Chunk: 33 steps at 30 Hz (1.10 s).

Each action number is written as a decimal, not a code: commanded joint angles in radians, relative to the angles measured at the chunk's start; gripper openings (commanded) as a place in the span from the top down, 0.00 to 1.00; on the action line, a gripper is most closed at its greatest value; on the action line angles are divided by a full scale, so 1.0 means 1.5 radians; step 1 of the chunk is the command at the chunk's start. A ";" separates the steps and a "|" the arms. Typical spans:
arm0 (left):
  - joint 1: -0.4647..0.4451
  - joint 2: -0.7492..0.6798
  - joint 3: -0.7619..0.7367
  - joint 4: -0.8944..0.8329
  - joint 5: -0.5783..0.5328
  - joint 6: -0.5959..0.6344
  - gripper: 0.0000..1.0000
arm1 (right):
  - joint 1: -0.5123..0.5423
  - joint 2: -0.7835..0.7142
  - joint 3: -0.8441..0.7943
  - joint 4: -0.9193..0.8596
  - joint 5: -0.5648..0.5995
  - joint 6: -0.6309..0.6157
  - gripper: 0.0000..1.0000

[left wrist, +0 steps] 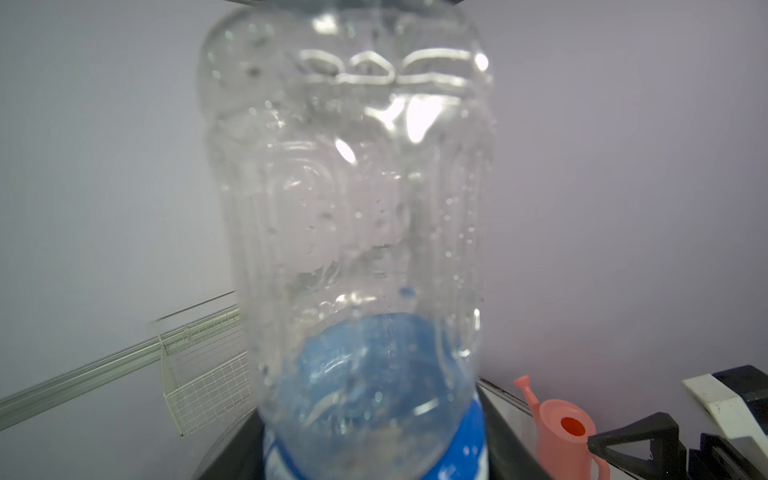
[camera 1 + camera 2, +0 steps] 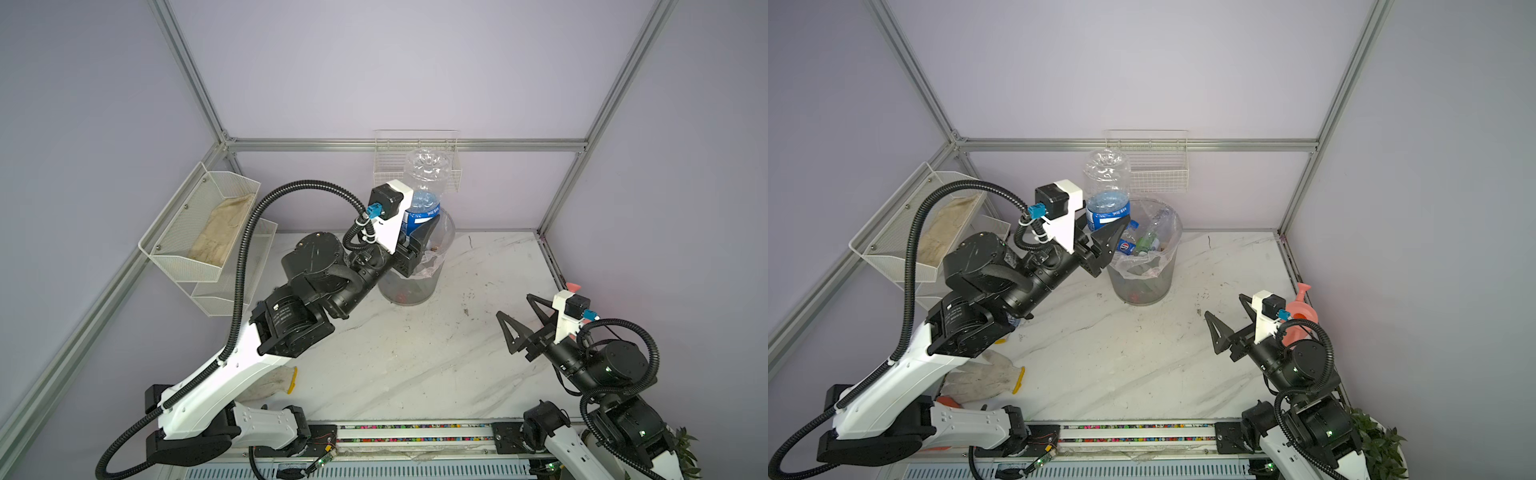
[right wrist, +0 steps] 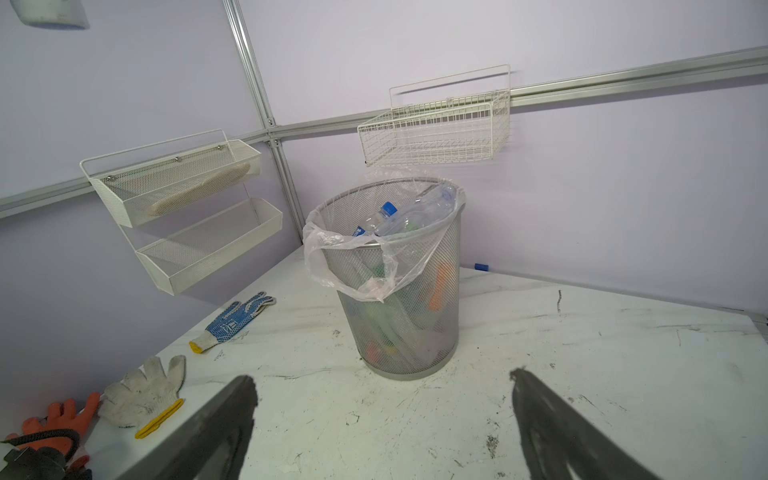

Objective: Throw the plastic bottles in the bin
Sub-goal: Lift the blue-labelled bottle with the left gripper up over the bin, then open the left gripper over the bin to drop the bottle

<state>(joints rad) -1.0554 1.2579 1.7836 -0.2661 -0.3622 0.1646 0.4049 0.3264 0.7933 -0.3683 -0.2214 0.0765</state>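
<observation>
aloft, bottle [image 2: 1106, 183] in left end effector [image 2: 1107, 225]

blue-labelled clear bottle [image 2: 1106, 191], grey mesh bin [image 3: 399, 316]

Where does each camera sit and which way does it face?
Top views: stereo pair high over the front edge, looking down at the white marble table; both arms, left end effector and right end effector show.
Left wrist: on the left arm, facing the clear plastic bottle with a blue label its fingers grip.
Right wrist: on the right arm, facing the grey mesh bin lined with a clear bag; its dark fingers show.
Shared: both wrist views catch the white wire basket.
</observation>
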 commanded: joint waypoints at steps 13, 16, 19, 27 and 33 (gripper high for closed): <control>0.050 0.028 0.026 0.051 -0.003 0.046 0.48 | 0.002 0.004 -0.001 0.025 -0.011 -0.018 0.03; 0.104 0.063 0.062 0.014 0.033 0.000 0.48 | 0.003 0.004 -0.001 0.026 -0.008 -0.017 0.03; 0.176 0.110 0.096 -0.033 0.082 -0.059 0.47 | 0.003 0.004 -0.001 0.024 -0.002 -0.017 0.03; 0.318 0.296 0.200 -0.195 0.151 -0.143 0.36 | 0.003 -0.005 -0.001 0.024 0.000 -0.015 0.03; 0.308 0.369 0.366 -0.364 0.112 -0.157 0.00 | 0.003 -0.019 -0.002 0.024 0.011 -0.012 0.03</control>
<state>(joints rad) -0.5606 1.8931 2.2021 -0.7101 -0.1795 -0.0452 0.4049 0.3168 0.7933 -0.3679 -0.2195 0.0727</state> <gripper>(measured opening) 0.996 0.974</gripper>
